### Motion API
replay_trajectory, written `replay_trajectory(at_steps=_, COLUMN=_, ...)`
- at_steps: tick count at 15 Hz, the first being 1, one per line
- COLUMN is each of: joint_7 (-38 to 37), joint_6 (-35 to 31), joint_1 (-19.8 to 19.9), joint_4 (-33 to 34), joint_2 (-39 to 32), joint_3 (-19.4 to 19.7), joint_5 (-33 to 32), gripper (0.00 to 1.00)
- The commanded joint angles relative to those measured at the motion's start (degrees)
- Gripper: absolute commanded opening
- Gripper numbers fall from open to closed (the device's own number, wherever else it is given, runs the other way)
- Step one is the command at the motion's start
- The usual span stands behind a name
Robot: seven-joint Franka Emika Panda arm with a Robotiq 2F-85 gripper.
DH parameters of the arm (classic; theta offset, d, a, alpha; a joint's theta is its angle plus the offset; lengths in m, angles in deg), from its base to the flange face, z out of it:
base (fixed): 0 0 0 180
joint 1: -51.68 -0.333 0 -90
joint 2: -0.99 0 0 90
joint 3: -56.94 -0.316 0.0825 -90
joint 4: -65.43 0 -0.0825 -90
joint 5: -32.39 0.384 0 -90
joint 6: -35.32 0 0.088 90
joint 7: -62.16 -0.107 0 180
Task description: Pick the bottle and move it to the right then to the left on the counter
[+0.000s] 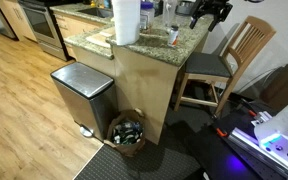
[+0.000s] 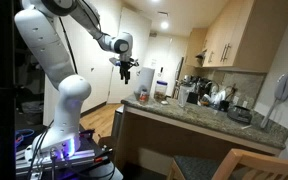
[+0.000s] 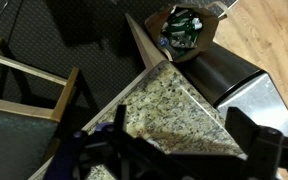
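The jaws stand wide open and hold nothing. In the wrist view their two dark fingers (image 3: 246, 130) come in blurred along the bottom of the frame, far apart. Between them only the speckled desk (image 3: 174, 100) shows, seen from above at its corner.

In an exterior view the arm (image 2: 59, 50) reaches from the left of the frame and the jaws hang in the air above the left end of the desk (image 2: 194, 112), well clear of its top. In the other exterior view the jaws sit dark at the upper right of the frame, above the desk's (image 1: 94, 42) right side, touching nothing.

The bottle (image 1: 173, 35) stands on the desk near the top centre of that frame, below and left of the jaws and apart from them. It is small and slim, pale with a reddish-brown tint. It is much shorter than the white paper towel roll (image 1: 126, 20) that stands to its left, nearer the desk's corner. It is too small in the picture to show a cap or label.

Below the desk's corner, on the wooden floor, stands a steel bin (image 1: 82, 90), with a paper bag (image 1: 127, 130) of dark things just right of it. A wooden chair (image 1: 234, 55) stands at the desk's right side. The wrist view shows the bin (image 3: 249, 90) at right, the paper bag (image 3: 184, 30) at top and the chair (image 3: 29, 90) at left.
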Motion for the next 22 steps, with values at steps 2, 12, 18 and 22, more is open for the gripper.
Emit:
replay_trajectory(at_steps=2, joint_7=-0.27, joint_6=-0.35, joint_1=0.13, joint_4=1.72, joint_2=-1.77, joint_3=0.09, joint_5=-0.66, gripper=1.00)
replay_trajectory(at_steps=12, joint_7=-10.82, joint_6=-1.56, joint_1=4.69, joint_4=17.58, joint_2=-13.71, joint_3=-0.31, joint_5=-12.26, gripper=1.00)
replay_trajectory(at_steps=18, joint_7=-16.36, joint_6=-5.98, joint_1=6.85, joint_4=20.28, joint_2=-21.29, joint_3=3.29, joint_5=-11.86, gripper=1.00)
replay_trajectory(at_steps=22, joint_7=-13.42, joint_6=-11.95, joint_1=4.31, joint_4=22.86, joint_2=-28.12, joint_3=6.36, joint_5=-3.28, gripper=1.00)
